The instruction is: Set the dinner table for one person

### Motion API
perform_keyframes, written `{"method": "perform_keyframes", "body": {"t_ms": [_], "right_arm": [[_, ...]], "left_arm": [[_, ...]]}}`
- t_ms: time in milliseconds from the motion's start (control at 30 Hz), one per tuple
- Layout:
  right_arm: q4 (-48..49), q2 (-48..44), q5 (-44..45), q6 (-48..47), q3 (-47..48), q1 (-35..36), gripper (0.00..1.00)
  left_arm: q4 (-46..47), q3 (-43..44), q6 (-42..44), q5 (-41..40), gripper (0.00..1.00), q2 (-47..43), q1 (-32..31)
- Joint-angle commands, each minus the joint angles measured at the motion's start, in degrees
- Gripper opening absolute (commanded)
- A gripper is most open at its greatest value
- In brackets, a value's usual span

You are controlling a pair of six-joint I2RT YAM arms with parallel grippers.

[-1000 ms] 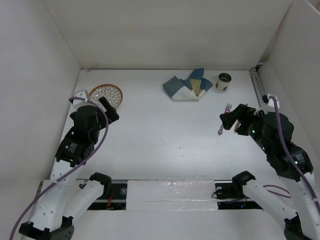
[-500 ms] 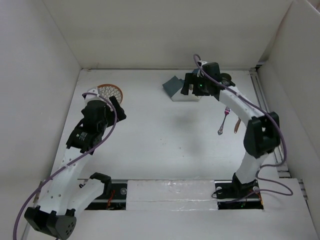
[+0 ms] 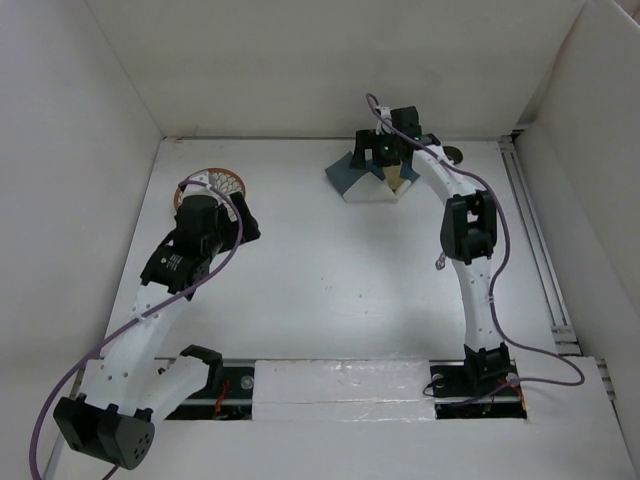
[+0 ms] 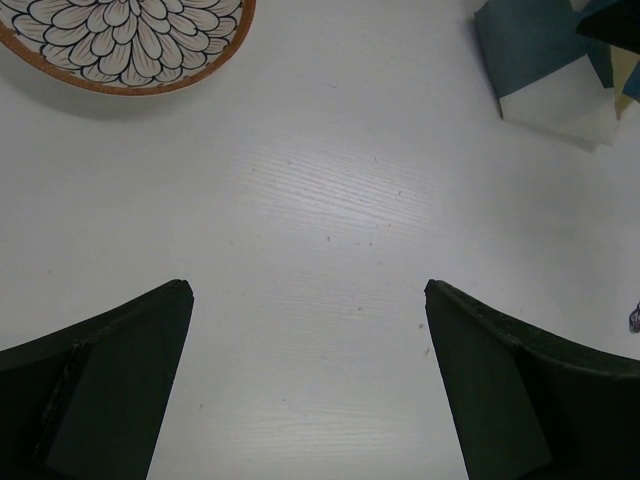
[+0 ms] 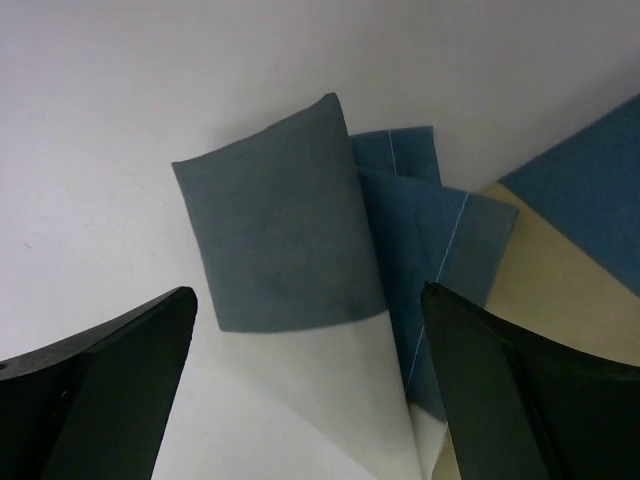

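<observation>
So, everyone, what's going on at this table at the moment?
The white table is being set for one. The right end effector hovers open over a folded blue-and-tan cloth at the far side, not gripping it. The left end effector is open and empty above bare table, with a patterned plate just ahead of it. A fork lies loose on the right. No place looks laid yet.

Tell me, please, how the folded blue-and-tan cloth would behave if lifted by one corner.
The cloth is probably floppy: loosely folded layers would likely unfold and drape. It looks thin, so probably light. The open right gripper may catch only the top flap.
</observation>
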Motion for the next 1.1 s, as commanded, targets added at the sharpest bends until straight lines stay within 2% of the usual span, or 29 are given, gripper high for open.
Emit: {"method": "perform_keyframes", "body": {"t_ms": [0, 167, 267, 400, 433, 500, 700, 800, 933, 1067], "right_arm": [[-4.8, 4.1, -3.8, -3.8, 7.8, -0.3, 1.0], [-4.8, 5.2, -7.2, -5.0, 7.9, -0.3, 1.0], [-5.3, 6.8, -8.4, -5.0, 9.2, -0.3, 0.94], [-5.7, 7.4, -12.1, -5.5, 8.8, -0.8, 0.66], [-5.2, 6.6, -14.1, -5.5, 8.0, -0.8, 0.48], [-3.0, 4.8, -15.6, -5.0, 5.3, -0.8, 0.36], [4.9, -4.7, -21.1, -4.5, -7.2, -0.2, 0.29], [10.2, -10.0, -20.5, -4.5, -14.3, 2.6, 0.27], [18.4, -20.3, -19.7, -5.0, -29.9, 6.1, 0.27], [25.5, -27.2, -16.7, -4.4, -41.4, 10.3, 0.27]], "left_arm": [[2.5, -0.5, 1.6, 1.6, 1.0, -0.4, 0.4], [2.5, -0.5, 1.6, 2.1, 1.0, 0.3, 0.4], [2.5, -0.5, 1.6, 2.7, 1.0, 0.9, 0.4], [2.5, -0.5, 1.6, 2.7, 1.0, 0.3, 0.4], [2.5, -0.5, 1.6, 2.7, 1.0, 0.3, 0.4], [2.5, -0.5, 1.6, 3.2, 1.0, 0.3, 0.4], [2.5, -0.5, 1.6, 3.2, 1.0, 0.3, 0.4], [2.5, -0.5, 1.6, 3.2, 1.0, -0.2, 0.4], [2.5, -0.5, 1.6, 3.2, 1.0, -0.2, 0.4], [2.5, -0.5, 1.6, 3.2, 1.0, -0.2, 0.4]]}}
